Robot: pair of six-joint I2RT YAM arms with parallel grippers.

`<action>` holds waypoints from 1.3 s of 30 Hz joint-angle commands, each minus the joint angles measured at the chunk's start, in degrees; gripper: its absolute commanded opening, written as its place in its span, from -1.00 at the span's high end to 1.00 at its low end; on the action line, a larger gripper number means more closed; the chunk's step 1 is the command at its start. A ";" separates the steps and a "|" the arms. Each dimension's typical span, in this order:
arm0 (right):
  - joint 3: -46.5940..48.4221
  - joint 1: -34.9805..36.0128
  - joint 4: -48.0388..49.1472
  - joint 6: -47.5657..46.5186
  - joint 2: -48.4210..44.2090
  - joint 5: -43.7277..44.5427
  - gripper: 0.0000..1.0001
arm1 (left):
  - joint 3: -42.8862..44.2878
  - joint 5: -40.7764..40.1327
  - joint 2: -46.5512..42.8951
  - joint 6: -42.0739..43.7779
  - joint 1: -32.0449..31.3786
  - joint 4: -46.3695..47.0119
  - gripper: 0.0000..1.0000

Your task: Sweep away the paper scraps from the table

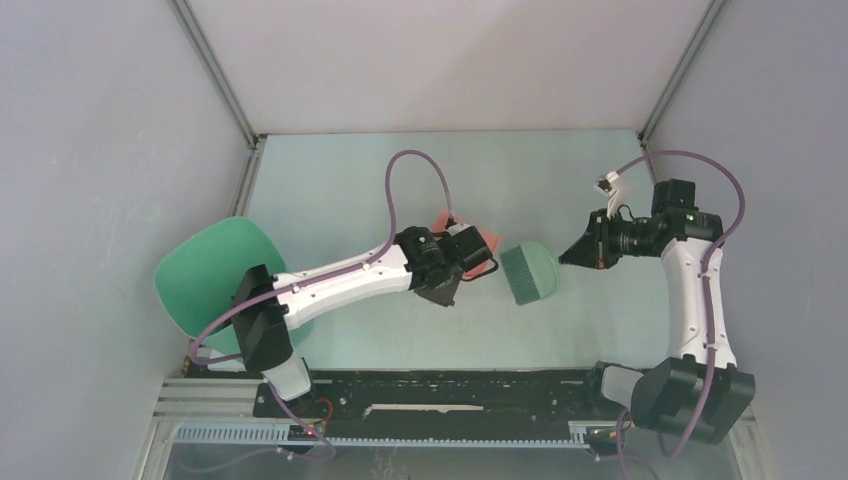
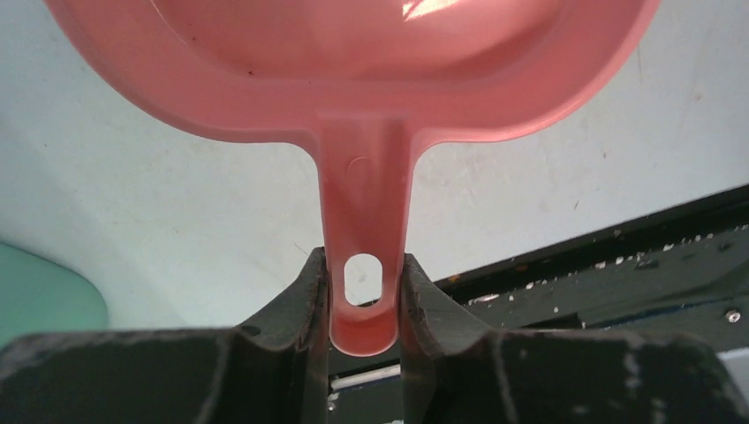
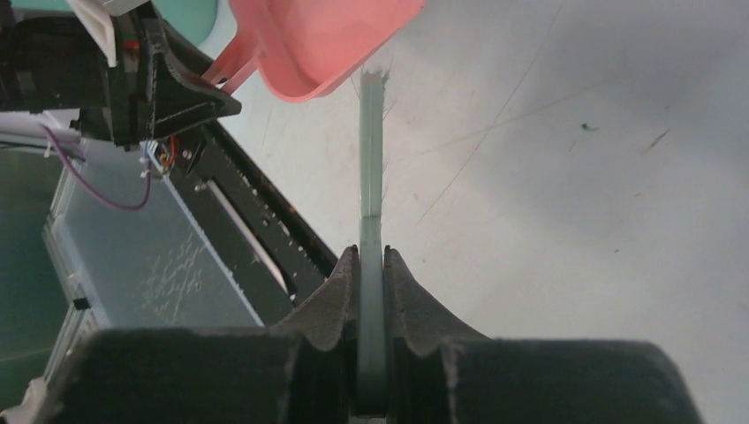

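My left gripper point(image 1: 462, 262) point(image 2: 364, 284) is shut on the handle of the pink dustpan point(image 1: 487, 243) point(image 2: 353, 62), held near the middle of the pale green table point(image 1: 380, 170). My right gripper point(image 1: 580, 255) point(image 3: 371, 261) is shut on the flat handle of the green brush point(image 1: 530, 273) point(image 3: 372, 150). The brush's bristle end sits right by the dustpan's point(image 3: 318, 35) lip. I see no clear paper scraps on the table or in the pan; only tiny dark specks point(image 3: 587, 127) show on the surface.
A darker green round bin point(image 1: 205, 265) point(image 2: 40, 296) stands at the table's left edge beside the left arm. The black base rail point(image 1: 430, 385) runs along the near edge. Grey walls enclose the table on three sides.
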 commanded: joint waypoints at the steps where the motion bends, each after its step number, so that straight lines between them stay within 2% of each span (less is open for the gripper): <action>1: 2.54 0.83 -9.75 -7.05 2.11 -1.54 1.00 | -1.03 6.75 -0.65 4.38 0.20 0.72 1.00; 5: 2.55 1.72 -13.01 -9.82 6.55 -3.57 1.00 | -5.41 13.80 -0.60 5.07 1.00 5.73 1.00; 8: 2.50 3.06 -14.44 -11.37 9.92 -5.53 1.00 | -6.71 16.24 0.54 5.60 1.58 7.10 1.00; 19: 2.60 12.22 -4.94 -6.59 23.45 4.82 1.00 | -16.17 13.51 -0.23 1.93 7.65 12.93 1.00; 23: 2.54 13.94 1.61 -1.51 27.76 7.77 1.00 | -17.53 12.79 -0.79 1.84 8.19 15.29 0.88; 29: 2.25 18.28 5.75 1.12 30.36 9.22 1.00 | -16.69 14.85 0.83 2.32 8.13 16.43 0.66; 35: -0.31 19.63 11.54 4.40 28.58 14.12 0.80 | -17.80 13.98 -0.48 1.63 7.94 16.84 0.60; 39: -1.05 19.56 13.64 5.03 28.76 17.68 0.76 | -18.31 14.28 0.11 1.84 7.94 16.91 0.57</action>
